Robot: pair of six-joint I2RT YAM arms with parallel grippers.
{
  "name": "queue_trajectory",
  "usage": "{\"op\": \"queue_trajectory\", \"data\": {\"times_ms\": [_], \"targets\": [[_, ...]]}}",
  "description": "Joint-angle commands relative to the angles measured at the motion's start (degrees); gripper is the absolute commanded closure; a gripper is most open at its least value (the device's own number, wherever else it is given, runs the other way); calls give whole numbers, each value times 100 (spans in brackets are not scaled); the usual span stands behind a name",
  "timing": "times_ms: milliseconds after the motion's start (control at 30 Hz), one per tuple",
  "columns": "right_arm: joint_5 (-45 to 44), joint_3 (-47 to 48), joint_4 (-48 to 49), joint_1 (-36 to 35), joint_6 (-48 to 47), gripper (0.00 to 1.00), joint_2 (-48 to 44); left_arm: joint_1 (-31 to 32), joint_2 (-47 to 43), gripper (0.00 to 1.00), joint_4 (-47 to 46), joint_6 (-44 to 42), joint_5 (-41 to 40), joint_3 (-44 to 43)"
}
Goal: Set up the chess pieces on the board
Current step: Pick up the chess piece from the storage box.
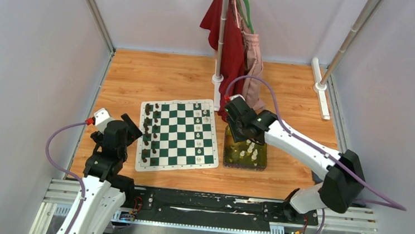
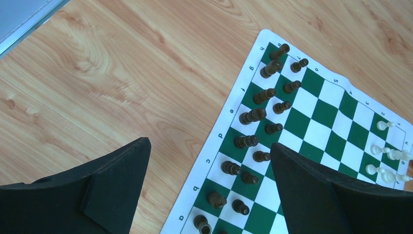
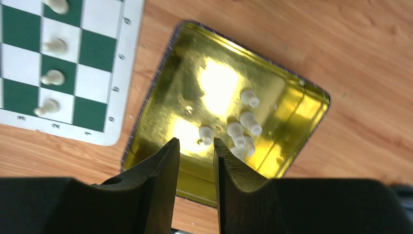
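The green-and-white board [image 1: 175, 148] lies mid-table. Several cream chess pieces [image 1: 199, 128] stand along its right side, seen also in the right wrist view [image 3: 53, 76]. More cream pieces [image 3: 242, 127] lie loose in the yellow-green tray [image 3: 160, 97] right of the board [image 3: 92, 53]. My right gripper [image 3: 196, 141] hovers over the tray's far edge, open, with a narrow gap and nothing between the fingers. My left gripper [image 2: 209, 142] hangs wide open and empty above the board's left border [image 2: 229, 126].
Dark brown chessmen [image 2: 253, 115] fill the two left columns of the board. A stand [image 1: 217, 78] with red and pink cloths [image 1: 231, 40] rises just behind the tray [image 1: 227, 146]. A white rail [image 1: 322, 92] lies at back right. Walls close both sides.
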State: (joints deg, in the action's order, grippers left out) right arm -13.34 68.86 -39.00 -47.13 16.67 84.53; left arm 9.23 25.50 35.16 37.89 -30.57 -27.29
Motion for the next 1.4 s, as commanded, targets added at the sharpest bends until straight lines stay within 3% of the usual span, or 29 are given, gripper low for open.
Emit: {"op": "queue_trajectory", "data": {"times_ms": [0,433,967,1367], "targets": [[-483,-698,98,-9,515,64,-575,35,30,0,-92,-80,40,57],[-421,-1416,618,655,505,61,-419,35,107,0,-114,-130,105,23],[11,-1111,1016,1242,171,61,287,35,179,0,-133,-159,78,24],[147,-896,1064,1284,131,61,633,35,188,0,-141,-162,25,31]]}}
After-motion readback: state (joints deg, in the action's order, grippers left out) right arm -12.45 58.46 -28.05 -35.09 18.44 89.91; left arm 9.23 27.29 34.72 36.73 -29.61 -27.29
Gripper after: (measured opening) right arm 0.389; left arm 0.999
